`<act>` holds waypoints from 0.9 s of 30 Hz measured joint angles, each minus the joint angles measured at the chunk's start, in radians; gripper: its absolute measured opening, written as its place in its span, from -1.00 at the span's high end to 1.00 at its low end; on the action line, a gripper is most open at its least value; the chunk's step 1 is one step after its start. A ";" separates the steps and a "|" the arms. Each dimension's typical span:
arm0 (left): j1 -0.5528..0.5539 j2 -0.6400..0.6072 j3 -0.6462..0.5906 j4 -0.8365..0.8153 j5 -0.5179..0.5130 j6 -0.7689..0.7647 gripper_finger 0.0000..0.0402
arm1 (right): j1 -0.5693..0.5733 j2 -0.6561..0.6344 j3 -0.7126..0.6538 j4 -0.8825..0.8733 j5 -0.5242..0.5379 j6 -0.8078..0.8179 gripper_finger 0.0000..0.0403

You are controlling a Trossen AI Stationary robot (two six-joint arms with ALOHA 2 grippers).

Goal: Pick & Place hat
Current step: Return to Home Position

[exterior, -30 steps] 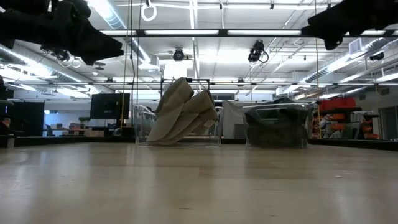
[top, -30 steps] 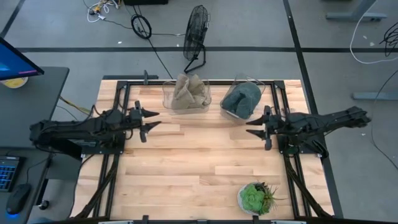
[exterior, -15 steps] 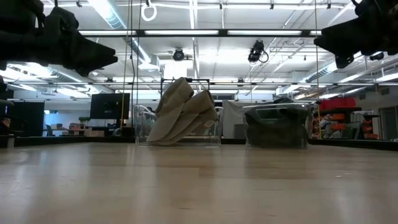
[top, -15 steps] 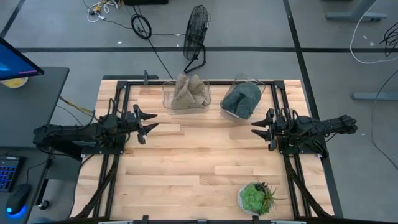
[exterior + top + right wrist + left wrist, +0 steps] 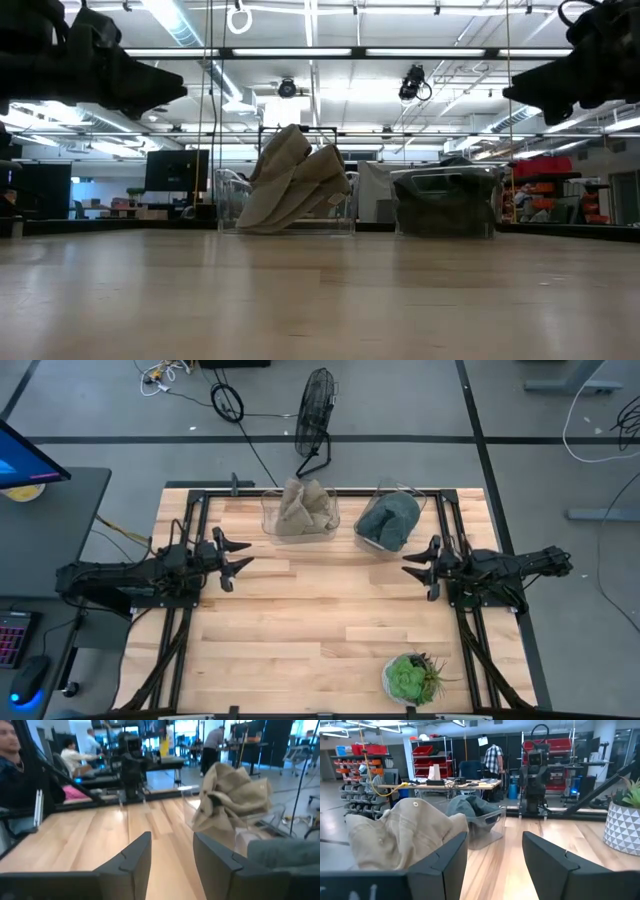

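Tan hats (image 5: 302, 508) are heaped in a clear bin at the table's far edge; they also show in the low view as tan hats (image 5: 290, 180) and in both wrist views (image 5: 400, 837) (image 5: 232, 795). A dark green-grey hat (image 5: 388, 518) fills a second clear bin to their right (image 5: 445, 200) (image 5: 472, 807). My left gripper (image 5: 238, 557) hovers open above the table's left side, pointing right. My right gripper (image 5: 412, 567) hovers open above the right side, pointing left. Neither touches anything.
A potted green plant (image 5: 410, 678) in a white patterned pot (image 5: 622, 822) stands near the table's near edge, right of centre. A black frame rail (image 5: 195, 510) runs along the table's sides. Bare wooden table (image 5: 320, 610) lies between the grippers. People show in the room beyond.
The right arm has drawn back toward its own side of the table and sunk lower. The left gripper has slid slightly left and the right gripper slightly right. Both stayed open. The hats have not moved.
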 joint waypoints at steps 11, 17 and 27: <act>0.000 -0.014 0.000 -0.057 0.000 0.027 0.03 | 0.000 0.000 0.000 -0.051 0.000 0.041 0.26; 0.000 -0.014 -0.001 -0.125 0.000 -0.008 0.03 | 0.000 0.000 -0.002 -0.047 -0.006 0.043 0.26; 0.000 -0.013 -0.001 -0.185 0.000 -0.018 0.03 | 0.000 0.000 -0.002 -0.047 -0.008 0.016 0.26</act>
